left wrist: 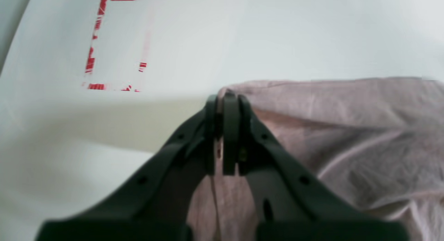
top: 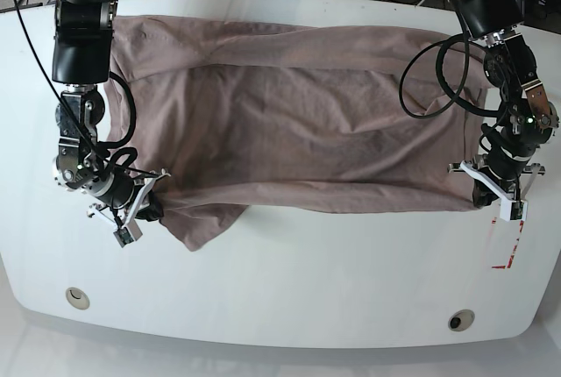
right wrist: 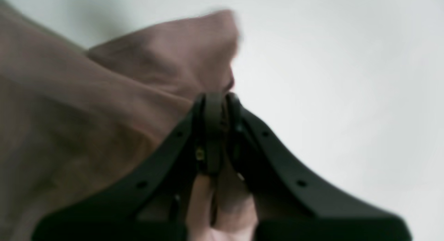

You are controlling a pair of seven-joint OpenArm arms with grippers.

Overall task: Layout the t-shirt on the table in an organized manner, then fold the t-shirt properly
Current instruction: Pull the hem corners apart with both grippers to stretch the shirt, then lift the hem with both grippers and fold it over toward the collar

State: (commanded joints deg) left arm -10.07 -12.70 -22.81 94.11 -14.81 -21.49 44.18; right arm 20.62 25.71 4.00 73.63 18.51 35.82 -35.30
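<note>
1. The t-shirt lies spread across the counter.
2. Left pincer is clenched on the t-shirt's corner, near red tape marks.
3. Right pincer, blurred, seems clamped on the t-shirt's opposite corner.

- No readable text, label, brand or number is showing in any view.
- The only markings are broken red tape marks lying on the white table; they are forming a rough rectangle at about 10 o'clock in the left wrist view and carrying no letters.
</note>
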